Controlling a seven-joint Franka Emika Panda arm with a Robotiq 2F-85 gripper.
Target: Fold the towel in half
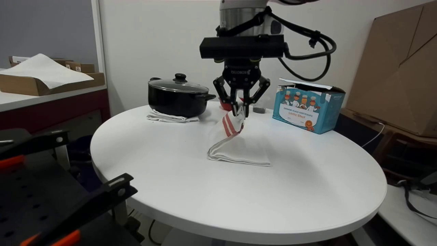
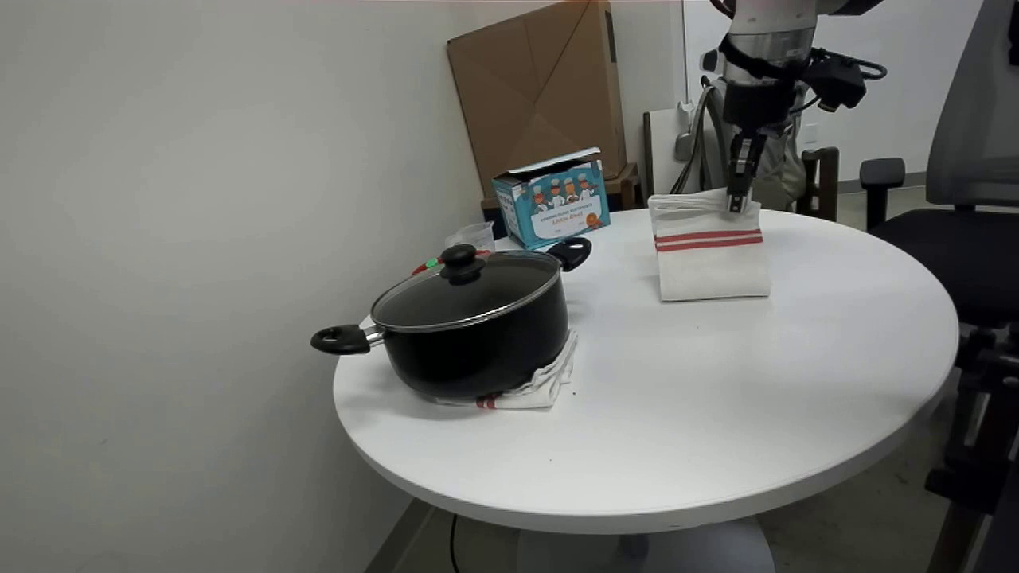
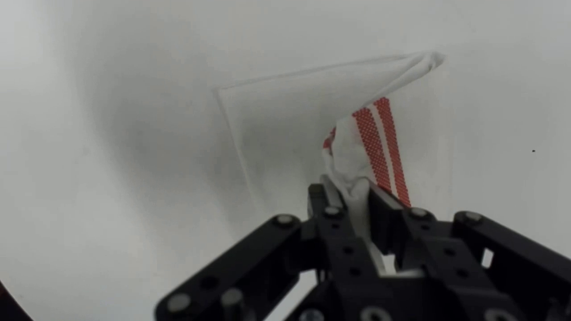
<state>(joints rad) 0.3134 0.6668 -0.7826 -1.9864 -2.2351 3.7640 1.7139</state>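
The pincer (image 1: pixel 240 113), at upper centre in an exterior view, is clamped on a gathered part of the towel (image 1: pixel 240 150), whose lower layer lies flat on the worktop (image 1: pixel 218 198). In an exterior view, the black pot (image 2: pixel 478 346) stands left of centre on a folded cloth (image 2: pixel 549 387); the towel is at upper right. In the wrist view, bunched towel sits between the jaws, below centre.

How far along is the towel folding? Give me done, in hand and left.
Done, apparently: the gripper has its grip, cloth of the towel bunched between its jaws in the wrist view. In hand: in an exterior view the pinched part, with red stripes, is raised off the table while a plain part lies flat. Left, probably: lay the raised part down over the flat part, then release.
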